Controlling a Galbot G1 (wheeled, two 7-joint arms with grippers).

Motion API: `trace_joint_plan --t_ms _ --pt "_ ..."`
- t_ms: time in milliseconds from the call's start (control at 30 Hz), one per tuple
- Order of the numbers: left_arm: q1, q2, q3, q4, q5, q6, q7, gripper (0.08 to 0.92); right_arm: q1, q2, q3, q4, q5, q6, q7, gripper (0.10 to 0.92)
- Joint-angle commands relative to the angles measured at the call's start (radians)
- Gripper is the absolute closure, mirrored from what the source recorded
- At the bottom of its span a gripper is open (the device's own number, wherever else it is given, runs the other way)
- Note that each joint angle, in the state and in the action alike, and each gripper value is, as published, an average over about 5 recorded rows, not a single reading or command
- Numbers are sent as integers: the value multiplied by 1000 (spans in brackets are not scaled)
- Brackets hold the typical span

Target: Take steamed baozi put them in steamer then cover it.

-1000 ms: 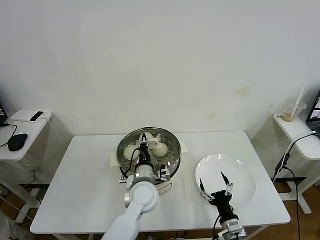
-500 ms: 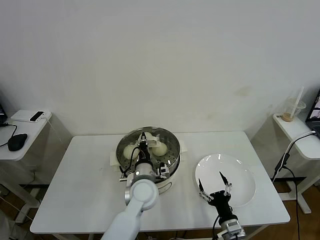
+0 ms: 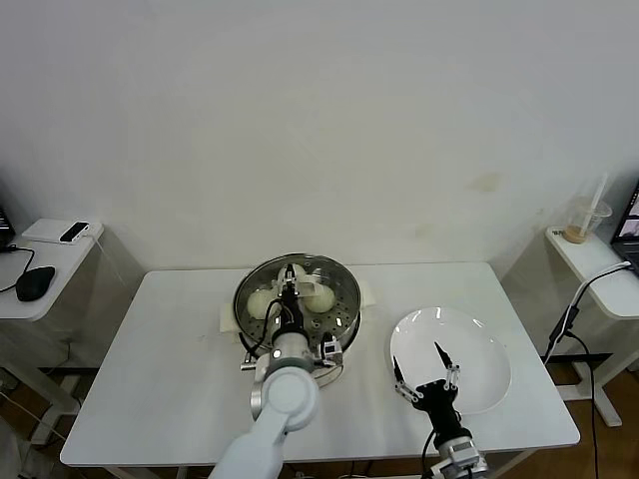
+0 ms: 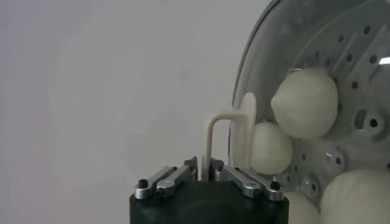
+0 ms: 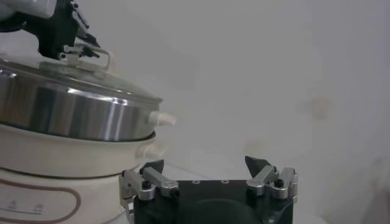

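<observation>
Steamer at the middle of a white table is our landmark: the shiny steel pot sits on its white electric base, and the clear glass cover lies on its rim, closing it. Through the glass we see the steamed baozi resting on the perforated tray inside, cream-white and dome-shaped. Our left gripper reaches over the steamer from the near side, its fingers a little apart on either side of the cover's cream handle, not pressed tight on it as far as we can tell. Right of the steamer lies a flat white plate, and our right gripper hangs over the plate's near edge with its jaws spread wide and nothing between them. Behind the steamer rises a plain pale wall. Well to the left of the steamer stands a small side table carrying a black computer mouse and a small white box; well to the right, another side table holds a clear plastic cup with a straw, and a cable dangles off it.
</observation>
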Motion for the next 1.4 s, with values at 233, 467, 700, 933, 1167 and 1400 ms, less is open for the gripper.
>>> trace_joint_plan --t_ms 233,467,700,933,1167,1400 --pt "107 61 20 -171 -1 -41 -31 411 -8 1 3 6 -6 -1 0 203" --pt "218 115 0 -303 -58 -93 -106 221 -21 -1 -2 11 -7 0 1 203" --pt "394 126 -115 -494 -353 -169 -333 177 -45 -28 -4 40 22 -1 1 203" --pt "650 61 -402 -546 -1210 -544 -613 177 -79 -91 11 61 88 13 -3 203" --pt "807 95 -598 -526 -1580 -641 -623 177 -97 -99 20 42 103 11 -7 203" --pt "910 83 -592 -489 -1578 -699 -592 177 -122 -112 17 56 137 -14 -19 203"
